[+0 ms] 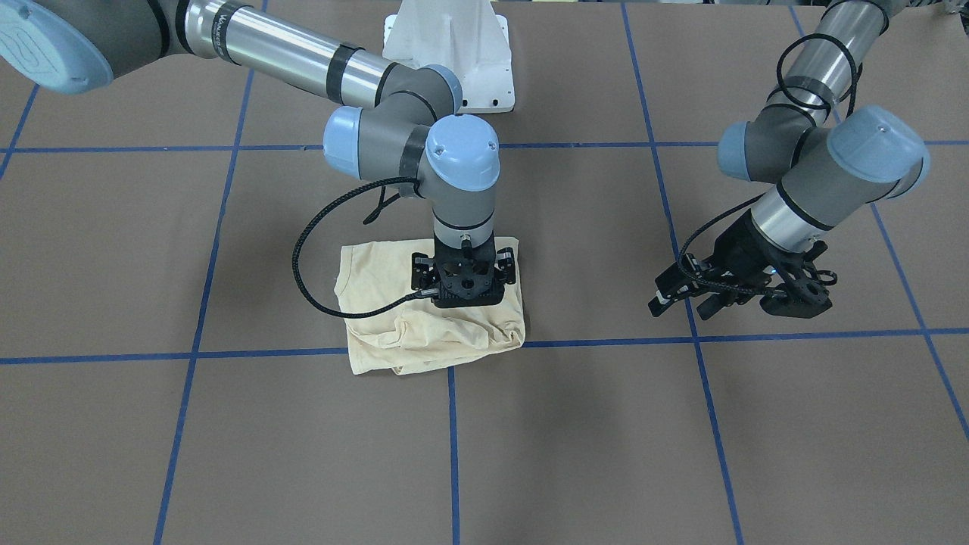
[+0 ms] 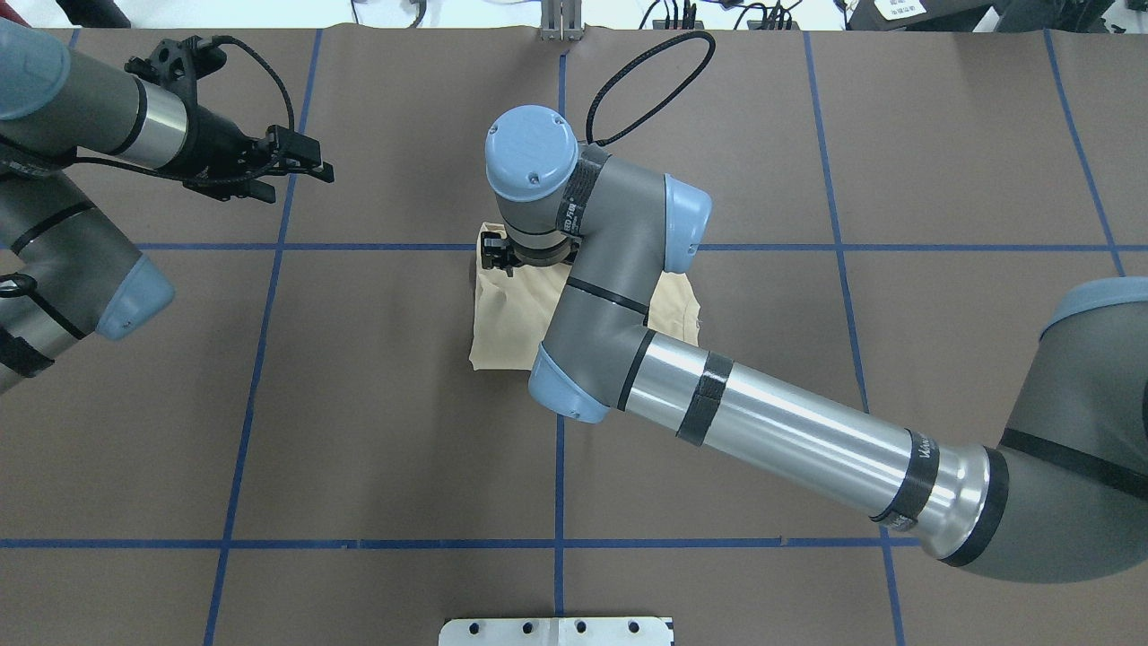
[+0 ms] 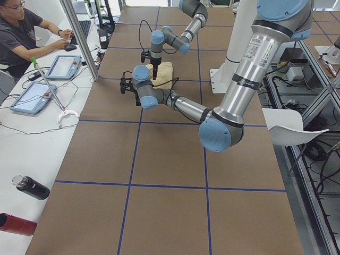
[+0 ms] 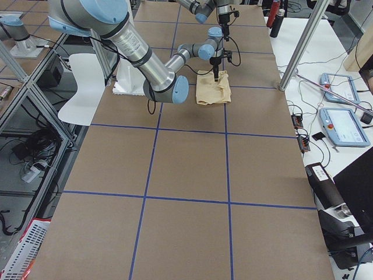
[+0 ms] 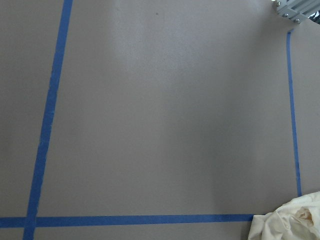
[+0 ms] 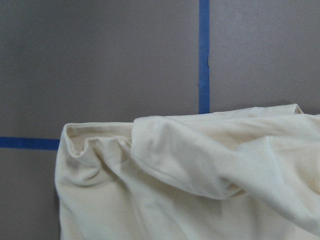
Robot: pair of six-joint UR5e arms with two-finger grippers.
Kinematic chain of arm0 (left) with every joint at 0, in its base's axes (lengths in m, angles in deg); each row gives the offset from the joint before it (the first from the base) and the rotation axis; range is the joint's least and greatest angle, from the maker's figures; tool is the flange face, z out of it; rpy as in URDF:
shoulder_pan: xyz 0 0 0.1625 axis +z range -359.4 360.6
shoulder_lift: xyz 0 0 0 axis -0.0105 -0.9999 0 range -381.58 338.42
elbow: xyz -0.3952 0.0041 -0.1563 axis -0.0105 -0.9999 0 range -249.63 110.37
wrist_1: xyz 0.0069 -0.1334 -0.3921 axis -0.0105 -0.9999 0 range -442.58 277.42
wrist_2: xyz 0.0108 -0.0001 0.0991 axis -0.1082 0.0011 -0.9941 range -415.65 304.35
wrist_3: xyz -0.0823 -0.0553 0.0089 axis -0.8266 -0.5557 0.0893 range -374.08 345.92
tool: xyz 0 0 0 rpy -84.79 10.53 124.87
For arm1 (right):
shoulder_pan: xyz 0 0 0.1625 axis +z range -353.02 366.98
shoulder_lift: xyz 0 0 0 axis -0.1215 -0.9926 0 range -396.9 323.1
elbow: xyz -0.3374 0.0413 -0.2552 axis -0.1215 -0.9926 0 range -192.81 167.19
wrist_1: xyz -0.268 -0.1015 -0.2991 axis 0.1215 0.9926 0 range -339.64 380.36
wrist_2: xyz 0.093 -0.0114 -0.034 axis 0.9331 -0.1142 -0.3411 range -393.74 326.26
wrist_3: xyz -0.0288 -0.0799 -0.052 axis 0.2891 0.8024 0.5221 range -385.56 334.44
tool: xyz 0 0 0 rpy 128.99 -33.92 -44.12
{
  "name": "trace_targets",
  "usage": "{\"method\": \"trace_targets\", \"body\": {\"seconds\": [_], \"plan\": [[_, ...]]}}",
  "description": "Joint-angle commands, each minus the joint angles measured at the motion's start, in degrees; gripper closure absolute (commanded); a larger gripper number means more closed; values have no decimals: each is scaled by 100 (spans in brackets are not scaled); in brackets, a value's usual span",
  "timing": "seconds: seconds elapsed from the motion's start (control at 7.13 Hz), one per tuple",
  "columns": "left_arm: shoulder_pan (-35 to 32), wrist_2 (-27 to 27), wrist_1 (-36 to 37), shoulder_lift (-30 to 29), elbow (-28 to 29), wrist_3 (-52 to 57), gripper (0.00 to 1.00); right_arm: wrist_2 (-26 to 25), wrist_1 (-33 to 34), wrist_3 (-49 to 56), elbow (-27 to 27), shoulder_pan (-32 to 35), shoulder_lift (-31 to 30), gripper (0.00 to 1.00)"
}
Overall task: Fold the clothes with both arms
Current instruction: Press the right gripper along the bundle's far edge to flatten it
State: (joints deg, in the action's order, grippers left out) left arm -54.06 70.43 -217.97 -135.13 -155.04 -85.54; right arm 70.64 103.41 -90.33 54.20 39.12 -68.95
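The clothes (image 1: pixel 386 303) are one pale cream shirt, folded into a small rumpled bundle at the table's middle (image 2: pixel 511 323). My right gripper (image 1: pixel 463 291) points straight down onto the bundle's edge nearest my left arm, and its body hides the fingertips, so I cannot tell if it is open or shut. The lower half of the right wrist view is filled with creased cream cloth (image 6: pixel 175 190). Off to the side, my left gripper (image 1: pixel 677 303) hovers over bare table with its fingers apart and nothing between them (image 2: pixel 300 179). A corner of the shirt (image 5: pixel 292 222) shows in the left wrist view.
Blue tape lines (image 1: pixel 453 439) divide the brown table top into squares. The white pedestal base (image 1: pixel 454 45) stands at the robot's side of the table. A person (image 3: pixel 21 32) sits at a side desk with tablets, and bottles (image 3: pixel 32 187) lie beyond the table's edge.
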Motion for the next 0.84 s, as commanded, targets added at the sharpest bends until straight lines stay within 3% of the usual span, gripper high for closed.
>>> {"method": "trace_targets", "body": {"seconds": [0.0, 0.56, 0.7], "plan": [[-1, 13, 3, 0, -11, -8, 0, -58, -375, 34, -606, 3, 232, 1], [-53, 22, 3, 9, -37, -9, 0, -618, -1465, 191, -1968, 266, 821, 3], [-140, 161, -5, 9, -37, -9, 0, -821, -1511, 288, -2042, 310, 893, 3]]}}
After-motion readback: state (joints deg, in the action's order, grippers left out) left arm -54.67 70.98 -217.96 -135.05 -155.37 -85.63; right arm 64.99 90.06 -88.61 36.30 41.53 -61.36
